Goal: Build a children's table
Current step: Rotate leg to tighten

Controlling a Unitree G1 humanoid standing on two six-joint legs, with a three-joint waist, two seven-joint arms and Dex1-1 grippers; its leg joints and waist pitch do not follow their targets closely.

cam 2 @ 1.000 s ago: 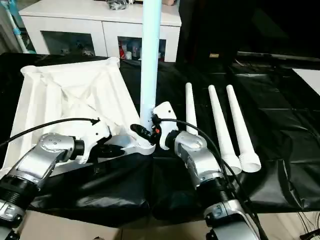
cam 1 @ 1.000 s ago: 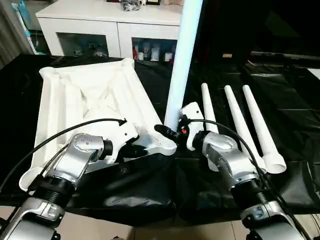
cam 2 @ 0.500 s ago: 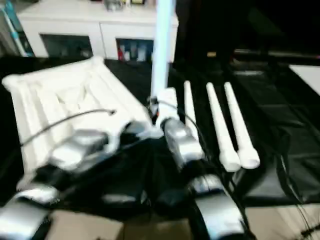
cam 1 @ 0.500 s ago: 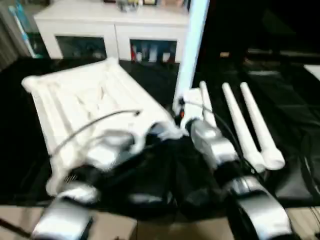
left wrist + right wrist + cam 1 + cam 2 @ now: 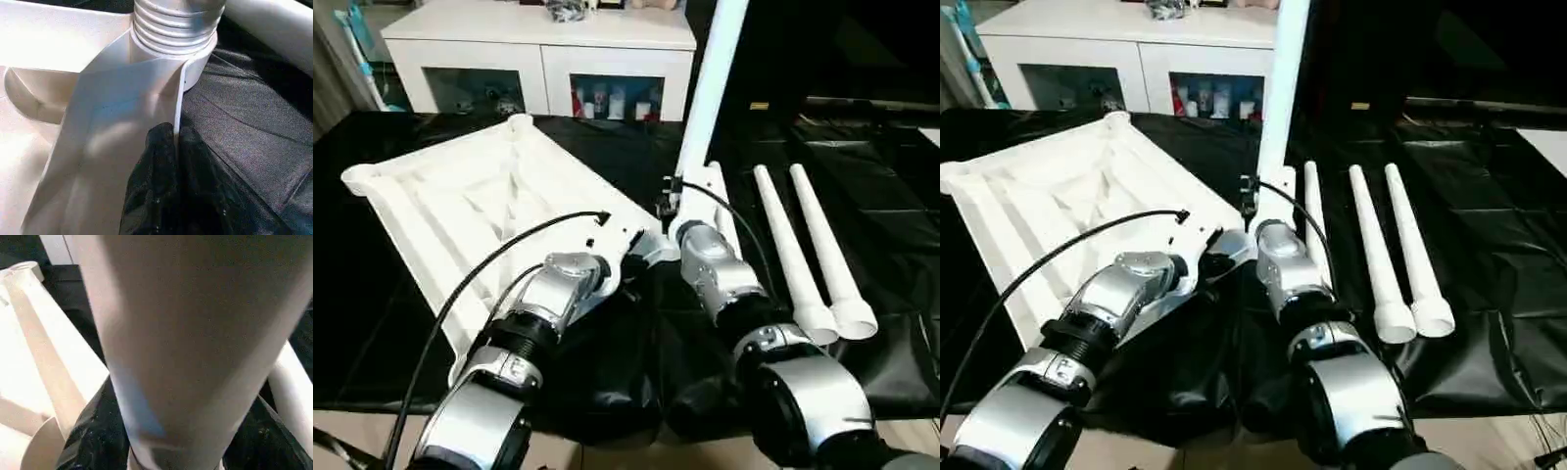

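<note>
The white table top (image 5: 480,196) lies upside down on black cloth, ribs up. One white leg (image 5: 705,88) stands in its near right corner socket and leans a little to the right. My right gripper (image 5: 674,211) is shut around that leg's base, and the leg (image 5: 195,333) looms close in the right wrist view. My left gripper (image 5: 631,259) is shut on the table top's thin edge wall beside the socket. Its black fingers (image 5: 161,186) pinch the wall just below the ribbed leg end (image 5: 176,24). Three more legs (image 5: 788,245) lie side by side on the right.
A white cabinet (image 5: 538,49) with glass doors stands behind the table. Black cloth (image 5: 881,196) covers the whole work surface and hangs over the near edge. A black cable (image 5: 509,245) loops over my left forearm.
The table top has swung round, its near right corner pushed away from me. The standing leg now leans right. Both arms reach further forward.
</note>
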